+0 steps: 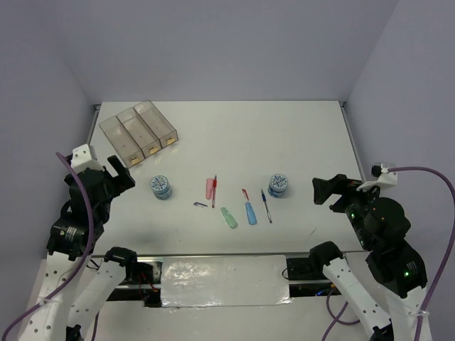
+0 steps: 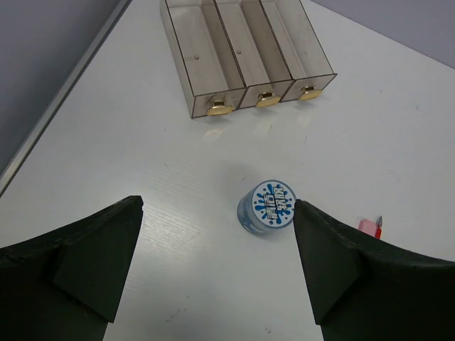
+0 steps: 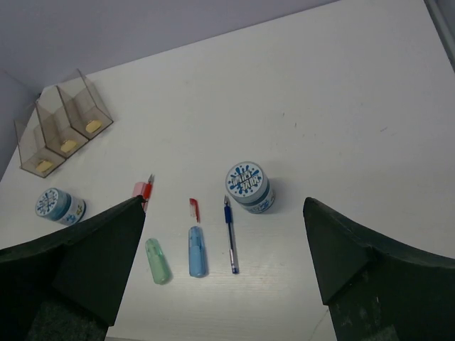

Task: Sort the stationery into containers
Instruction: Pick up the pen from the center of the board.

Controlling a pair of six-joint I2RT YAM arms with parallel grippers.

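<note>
Notes lidded jar (image 2: 269, 206) on counter (image 2: 106, 142) near the containers (image 2: 245, 50). Finds left pincer (image 2: 217, 203) wide open, empty; right pincer (image 3: 222, 201) likewise. Judges jar light, rigid, probably slick; advises gripping across its round sides.

Black-jointed, white-linked left arm (image 1: 77, 217) at eight o'clock, its twin right arm (image 1: 384, 227) at four. Each trails a purple cable (image 1: 419, 168); green lights (image 1: 353, 213) dot the right one.

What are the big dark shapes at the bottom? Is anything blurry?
Left wrist view: the left gripper, close up, dark; the lidded jar is sharp. Right wrist view: the right gripper, likewise dark. Top external view: even light, soft shadows.
</note>
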